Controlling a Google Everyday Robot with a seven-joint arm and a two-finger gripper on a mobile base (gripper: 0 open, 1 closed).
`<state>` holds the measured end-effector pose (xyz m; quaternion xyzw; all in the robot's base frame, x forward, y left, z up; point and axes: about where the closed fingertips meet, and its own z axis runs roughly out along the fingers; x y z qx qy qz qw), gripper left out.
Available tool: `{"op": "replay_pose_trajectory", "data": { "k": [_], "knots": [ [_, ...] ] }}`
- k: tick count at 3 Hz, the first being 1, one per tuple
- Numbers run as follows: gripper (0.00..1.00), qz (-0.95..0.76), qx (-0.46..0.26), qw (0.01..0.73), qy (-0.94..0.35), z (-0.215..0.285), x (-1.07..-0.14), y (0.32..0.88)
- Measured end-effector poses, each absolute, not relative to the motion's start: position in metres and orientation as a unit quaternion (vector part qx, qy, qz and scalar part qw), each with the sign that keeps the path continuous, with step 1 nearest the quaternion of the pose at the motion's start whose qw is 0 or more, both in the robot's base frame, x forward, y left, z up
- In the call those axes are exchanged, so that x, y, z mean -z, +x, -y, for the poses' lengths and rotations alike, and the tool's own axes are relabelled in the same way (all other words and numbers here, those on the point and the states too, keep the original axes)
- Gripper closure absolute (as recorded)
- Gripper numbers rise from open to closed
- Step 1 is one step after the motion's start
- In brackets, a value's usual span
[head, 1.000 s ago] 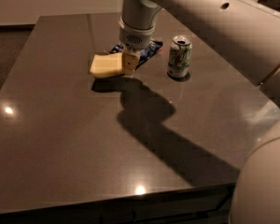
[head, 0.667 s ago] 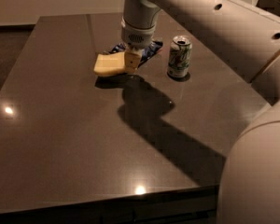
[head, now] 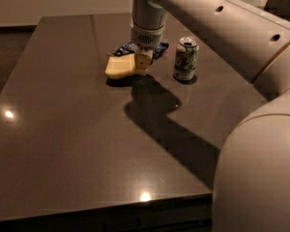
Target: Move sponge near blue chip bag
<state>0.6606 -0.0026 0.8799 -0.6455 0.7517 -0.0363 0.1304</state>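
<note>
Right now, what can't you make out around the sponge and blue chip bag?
In the camera view:
The blue chip bag: mostly hidden behind the gripper; only two ends show.
The sponge: right end covered by the gripper, which is opening; whether it touches the bag or the table cannot be told.
The table's near right corner: hidden by the robot's arm.

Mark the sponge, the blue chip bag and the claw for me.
sponge (head: 118, 66): camera view, middle of its yellow face.
blue chip bag (head: 124, 48): camera view, left corner showing behind the sponge.
claw (head: 142, 65): camera view, fingertips, opening at the sponge's right end.
</note>
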Motion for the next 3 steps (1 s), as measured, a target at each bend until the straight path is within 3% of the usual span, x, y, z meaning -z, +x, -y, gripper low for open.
{"op": "replay_pose_trajectory", "data": {
  "k": [2,3],
  "knots": [
    [0.08,-0.756,0.036,0.121,-0.642,0.0165,-0.877,0.6614],
    [0.0,-0.756,0.036,0.121,-0.642,0.0157,-0.8757,0.6623]
  ]
}}
